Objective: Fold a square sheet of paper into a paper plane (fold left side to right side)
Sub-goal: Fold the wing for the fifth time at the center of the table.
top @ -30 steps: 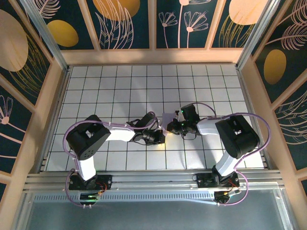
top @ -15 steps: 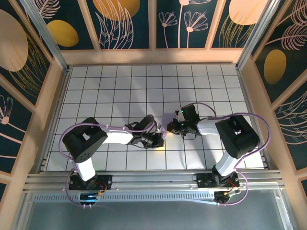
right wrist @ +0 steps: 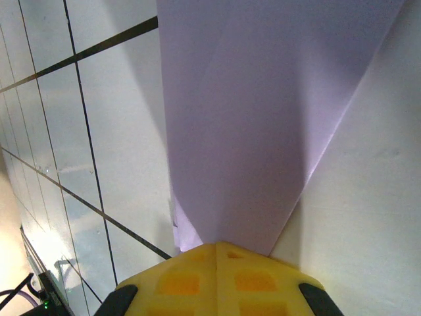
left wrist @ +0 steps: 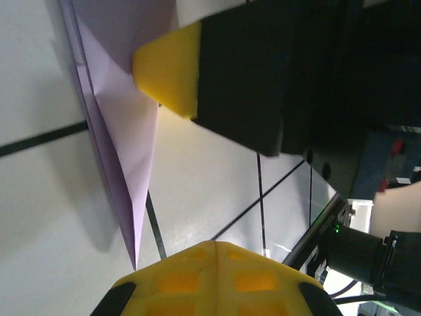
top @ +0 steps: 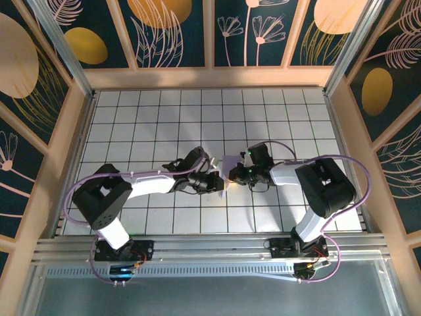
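The lavender sheet of paper (top: 229,162) lies mid-table, folded into layered flaps with a sharp point (left wrist: 125,164). My right gripper (top: 235,174) is shut and its yellow tip (right wrist: 220,250) rests on the paper's near end (right wrist: 263,118), pressing it flat. From the left wrist, that same yellow fingertip (left wrist: 168,69) is seen sitting on the paper's fold. My left gripper (top: 222,182) is shut with nothing between its fingers (left wrist: 217,250). It sits just beside the paper's pointed end, over bare table.
White grid table (top: 164,118) inside a wooden frame with painted panels. An aluminium rail (top: 210,247) runs along the near edge by the arm bases. The right arm's black body (left wrist: 309,72) looms close over the left gripper.
The left arm has stretched out, its elbow swinging left and lower, and its gripper has edged up toward the paper. The right arm has stayed put on the paper.
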